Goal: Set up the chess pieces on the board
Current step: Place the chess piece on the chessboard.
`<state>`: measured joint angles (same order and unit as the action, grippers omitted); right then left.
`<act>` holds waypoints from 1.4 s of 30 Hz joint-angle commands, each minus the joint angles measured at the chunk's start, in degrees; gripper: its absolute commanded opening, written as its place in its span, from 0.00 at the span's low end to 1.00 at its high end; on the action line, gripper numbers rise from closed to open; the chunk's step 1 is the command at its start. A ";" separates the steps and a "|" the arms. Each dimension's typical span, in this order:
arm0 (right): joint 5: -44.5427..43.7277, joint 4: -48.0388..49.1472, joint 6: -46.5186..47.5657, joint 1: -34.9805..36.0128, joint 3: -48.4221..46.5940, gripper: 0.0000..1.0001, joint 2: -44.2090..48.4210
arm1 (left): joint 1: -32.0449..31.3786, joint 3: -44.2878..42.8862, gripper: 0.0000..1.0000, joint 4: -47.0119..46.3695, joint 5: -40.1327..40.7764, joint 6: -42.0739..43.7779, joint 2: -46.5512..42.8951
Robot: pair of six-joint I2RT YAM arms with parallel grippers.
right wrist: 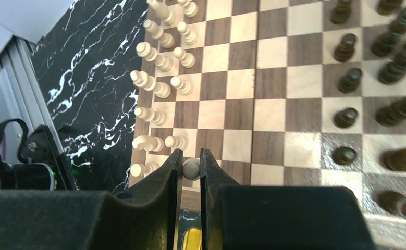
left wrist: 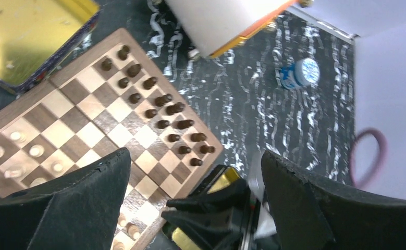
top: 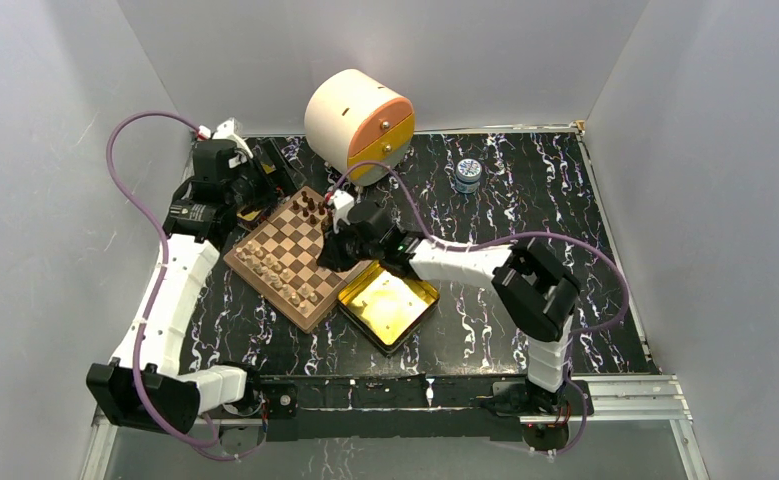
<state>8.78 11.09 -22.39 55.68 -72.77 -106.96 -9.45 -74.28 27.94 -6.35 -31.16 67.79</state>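
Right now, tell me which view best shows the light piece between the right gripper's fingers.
Right wrist: the light piece sits pinched in the right gripper, over the board. Top external hides it under the gripper; left wrist shows just its tip.

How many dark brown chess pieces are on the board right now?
16. The dark pieces fill two rows of eight along the board's far edge, nearest the round cream container. None seems hidden in the left wrist view.
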 commanded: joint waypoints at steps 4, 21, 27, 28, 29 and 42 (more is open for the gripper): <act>-4.74 9.05 11.89 3.60 -4.95 0.14 -4.88 | 1.24 1.62 0.92 -1.72 15.07 -5.16 1.63; -11.81 15.58 22.12 5.81 -3.45 0.22 -10.11 | 9.19 0.62 0.76 2.12 -8.11 2.34 7.01; -11.40 15.15 22.30 5.93 -4.02 0.22 -11.41 | 9.19 3.08 0.69 3.15 -7.87 4.68 5.66; -11.15 15.12 22.30 5.93 -4.04 0.22 -11.73 | 9.19 3.37 0.68 3.35 -7.49 4.95 5.49; -10.99 15.05 22.30 5.97 -4.06 0.22 -12.04 | 9.19 3.62 0.67 3.53 -6.99 5.08 5.34; -11.29 15.57 20.44 6.28 -3.47 0.42 -10.86 | 9.19 1.65 0.65 7.99 -7.27 9.26 7.12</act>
<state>-1.78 23.64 -1.43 61.65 -75.96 -120.38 -0.27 -70.87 34.37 -13.30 -23.92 75.70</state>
